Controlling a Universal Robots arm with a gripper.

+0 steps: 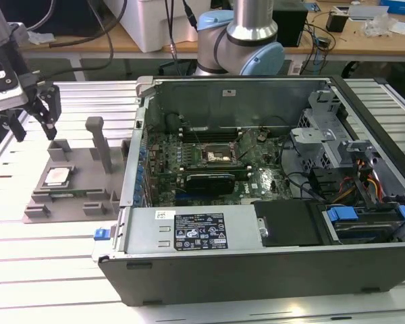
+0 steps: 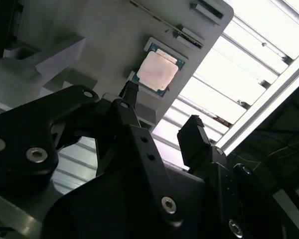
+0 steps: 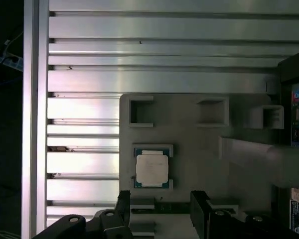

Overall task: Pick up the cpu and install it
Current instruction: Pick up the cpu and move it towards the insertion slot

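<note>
The gripper point(image 1: 35, 127) hovers with fingers spread and empty, and the cpu point(image 1: 57, 176) lies flat in its grey holder point(image 1: 77, 165) just below.

Claw point(image 3: 161, 203), jaws spread, near cpu point(image 3: 152, 169) on grey holder point(image 3: 199, 149).

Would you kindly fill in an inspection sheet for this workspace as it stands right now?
Surface: slotted aluminium table, carrying a grey fixture and an open computer case.
Job's things: cpu lies flat in a recess of the fixture, metal top up; the motherboard is exposed inside the case.
Clutter: nothing seen on the table.
Grippers: gripper open, holding nothing, hovering above the fixture, apart from the cpu.
Cables: wires inside the case at the exterior view's right; more hang from the benches behind.
Surroundings: benches with boxes and equipment.
</note>
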